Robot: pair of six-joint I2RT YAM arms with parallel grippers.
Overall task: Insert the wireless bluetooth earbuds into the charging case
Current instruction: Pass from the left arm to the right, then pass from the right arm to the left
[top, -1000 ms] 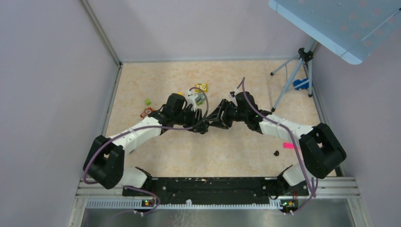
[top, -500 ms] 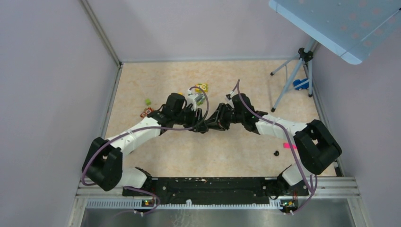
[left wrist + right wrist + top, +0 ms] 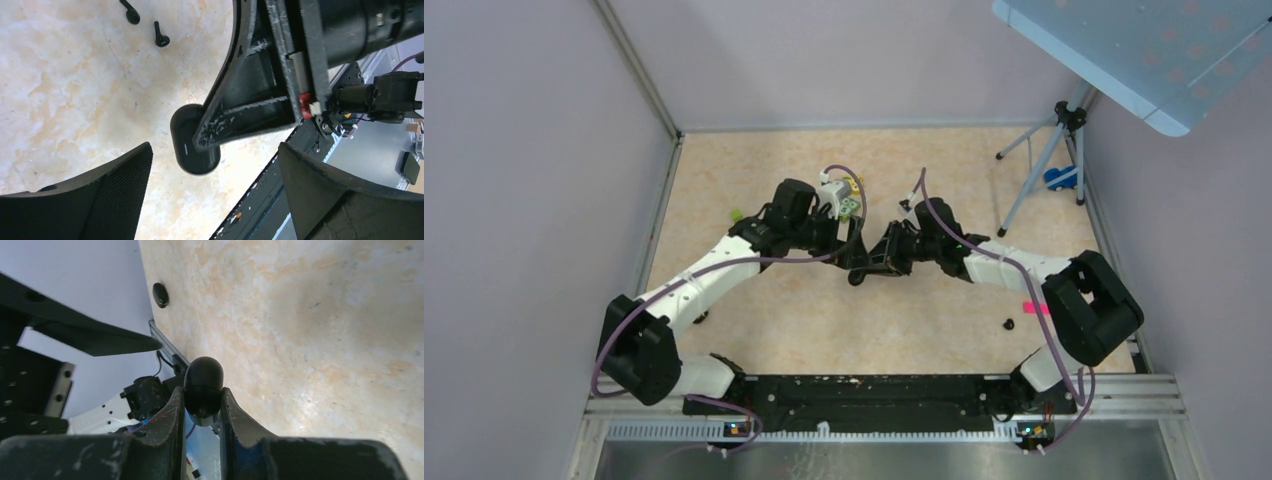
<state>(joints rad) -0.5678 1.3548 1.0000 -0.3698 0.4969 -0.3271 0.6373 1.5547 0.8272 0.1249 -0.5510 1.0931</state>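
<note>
Right fingers clamping charging case, left fingers apart

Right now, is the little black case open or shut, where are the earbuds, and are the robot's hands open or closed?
charging case: lid shut, pinched between the right gripper's fingers.
earbuds: both out of the case, lying loose on the table, not touching each other.
left gripper: open wide, holding nothing.
right gripper: shut on the charging case.
</note>
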